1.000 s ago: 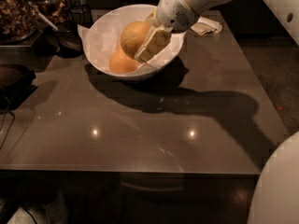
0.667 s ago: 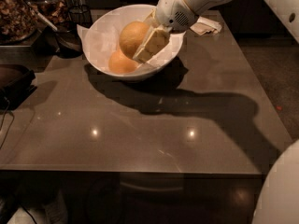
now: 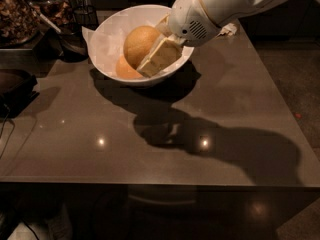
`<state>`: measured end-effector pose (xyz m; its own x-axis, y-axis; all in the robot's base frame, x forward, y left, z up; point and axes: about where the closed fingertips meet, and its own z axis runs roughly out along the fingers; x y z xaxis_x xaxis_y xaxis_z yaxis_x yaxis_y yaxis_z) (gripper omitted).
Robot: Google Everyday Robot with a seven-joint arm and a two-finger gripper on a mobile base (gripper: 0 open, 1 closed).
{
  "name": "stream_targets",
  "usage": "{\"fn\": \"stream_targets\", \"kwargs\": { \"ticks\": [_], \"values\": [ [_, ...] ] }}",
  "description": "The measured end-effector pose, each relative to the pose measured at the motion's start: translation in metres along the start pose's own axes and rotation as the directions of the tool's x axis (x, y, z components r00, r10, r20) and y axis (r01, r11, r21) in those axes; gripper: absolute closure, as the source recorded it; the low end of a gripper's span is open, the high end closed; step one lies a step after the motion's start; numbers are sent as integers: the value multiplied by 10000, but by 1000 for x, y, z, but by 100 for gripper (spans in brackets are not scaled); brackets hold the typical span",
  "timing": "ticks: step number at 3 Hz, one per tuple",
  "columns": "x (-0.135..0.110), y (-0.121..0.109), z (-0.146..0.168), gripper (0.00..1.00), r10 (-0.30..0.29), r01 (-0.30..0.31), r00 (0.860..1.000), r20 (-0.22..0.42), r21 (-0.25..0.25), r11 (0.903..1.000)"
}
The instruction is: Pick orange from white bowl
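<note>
One broad grey-brown table (image 3: 220,114) takes up most of the view. Its top is glossy, with two small light spots reflected in it and the arm's shadow (image 3: 220,144) lying across the middle.

Next in size, the white arm (image 3: 225,4) enters from the upper right and slopes down and to the left over the table's far edge. Its rounded wrist housing (image 3: 192,21) hangs just above the right rim of the bowl.

Under it, the white bowl (image 3: 107,36) stands upright on the far left part of the table. It is lined with crinkled paper (image 3: 90,34) that pokes above the left rim.

Off the table's left corner stands a jar (image 3: 15,14) of brownish stuff, among dark clutter I could not make out.

Inside the bowl, right of centre, the orange (image 3: 140,43) is pale yellow-orange and rests against a deeper-orange fruit (image 3: 125,69) lying lower and nearer the front wall.

Smallest, the cream gripper (image 3: 156,59) angles down-left from the wrist into the bowl, its flat side against the orange's right flank. Cannot tell whether it is clamped on the fruit or slack, as its far side is hidden.
</note>
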<state>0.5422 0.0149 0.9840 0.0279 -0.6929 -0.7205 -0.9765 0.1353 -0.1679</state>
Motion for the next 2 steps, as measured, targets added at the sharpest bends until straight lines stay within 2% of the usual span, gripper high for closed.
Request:
{"fn": "stream_targets", "kwargs": {
  "ticks": [1, 2],
  "values": [
    [0, 29, -9, 100, 352, -354, 9994, 32, 549, 9979],
    [2, 33, -7, 100, 371, -370, 9993, -12, 546, 9978]
  ]
}}
